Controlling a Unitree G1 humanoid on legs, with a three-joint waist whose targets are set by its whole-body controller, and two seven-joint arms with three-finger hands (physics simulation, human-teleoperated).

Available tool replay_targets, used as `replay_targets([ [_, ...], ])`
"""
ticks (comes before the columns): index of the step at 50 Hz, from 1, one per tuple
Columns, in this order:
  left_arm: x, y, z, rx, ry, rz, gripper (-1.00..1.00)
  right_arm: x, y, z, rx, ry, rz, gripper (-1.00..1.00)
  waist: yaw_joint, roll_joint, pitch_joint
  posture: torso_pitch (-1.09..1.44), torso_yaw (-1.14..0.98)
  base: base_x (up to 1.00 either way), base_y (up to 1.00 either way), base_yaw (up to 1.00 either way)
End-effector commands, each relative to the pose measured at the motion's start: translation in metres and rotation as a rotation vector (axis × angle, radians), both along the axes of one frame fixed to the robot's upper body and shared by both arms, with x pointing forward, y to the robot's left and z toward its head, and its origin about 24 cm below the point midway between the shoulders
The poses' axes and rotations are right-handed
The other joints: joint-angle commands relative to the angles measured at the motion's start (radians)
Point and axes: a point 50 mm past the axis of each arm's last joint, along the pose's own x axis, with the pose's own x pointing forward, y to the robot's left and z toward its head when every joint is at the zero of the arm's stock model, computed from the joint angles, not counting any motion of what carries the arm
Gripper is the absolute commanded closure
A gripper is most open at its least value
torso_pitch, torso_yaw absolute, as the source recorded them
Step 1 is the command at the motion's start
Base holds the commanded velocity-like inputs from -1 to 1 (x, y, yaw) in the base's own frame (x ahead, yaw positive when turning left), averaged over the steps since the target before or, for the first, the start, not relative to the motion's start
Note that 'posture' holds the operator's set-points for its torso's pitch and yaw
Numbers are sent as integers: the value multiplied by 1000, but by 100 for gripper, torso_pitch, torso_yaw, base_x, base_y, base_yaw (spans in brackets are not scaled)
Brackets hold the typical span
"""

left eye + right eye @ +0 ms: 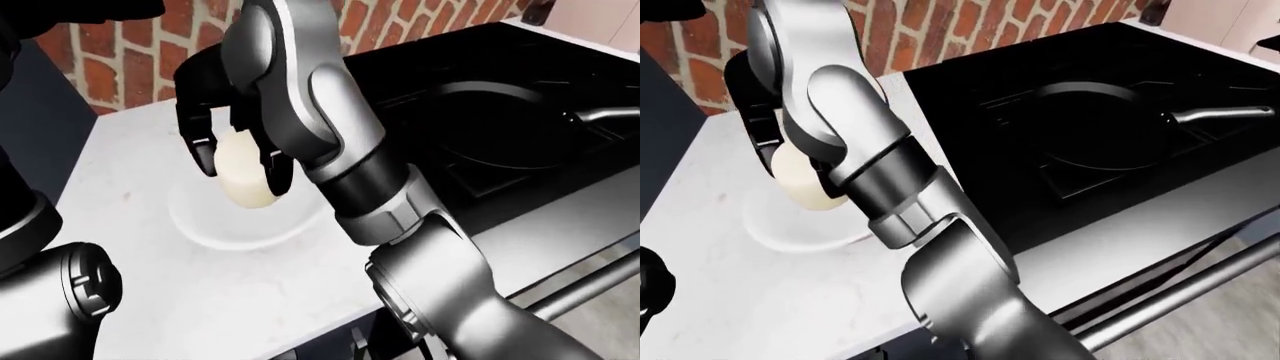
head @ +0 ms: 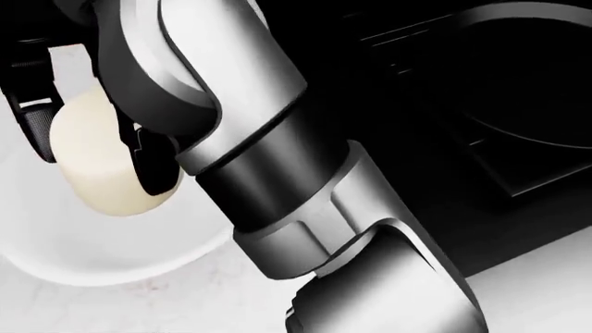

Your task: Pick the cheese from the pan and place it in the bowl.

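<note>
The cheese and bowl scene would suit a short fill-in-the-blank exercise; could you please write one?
1. The right hand has its fingers closed round the ____.
2. The cheese hangs above the white ____.
3. The black pan on the stove is ____.
4. The wall behind the counter is made of ____.

Missing words: cheese; bowl; empty; brick

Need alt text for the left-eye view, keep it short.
The robot's right hand holds a pale cheese in its dark fingers, directly over a white bowl on a light marble counter. To the right, an empty black pan sits on a black stove; a brick wall runs along the top.
</note>
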Motion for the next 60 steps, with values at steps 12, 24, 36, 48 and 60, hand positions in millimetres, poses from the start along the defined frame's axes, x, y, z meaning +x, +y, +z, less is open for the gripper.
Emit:
replay_targets([
  [12, -7, -2, 12, 11, -78, 3, -100, -7, 0, 7, 19, -54, 7, 100, -1, 10, -33, 0, 0, 0, 0, 0],
  [24, -12, 0, 16, 10, -84, 5, -100, -8, -2, 4, 7, -54, 4, -100, -1, 9, -34, 0, 0, 0, 0, 0],
  [36, -8, -3, 13, 16, -76, 1, -100, -4, -6, 6, 6, -59, -7, -100, -1, 10, -35, 0, 0, 0, 0, 0],
  [48, -11, -4, 16, 16, -83, -3, -100, 4, -29, 14, 80, -61, -65, -100, 1, 3, -33, 0, 0, 0, 0, 0],
  [60, -7, -5, 9, 18, -73, 1, -100, 51, -85, 67, 468, -144, -268, -100, 10, -6, -38, 0, 0, 0, 0, 0],
])
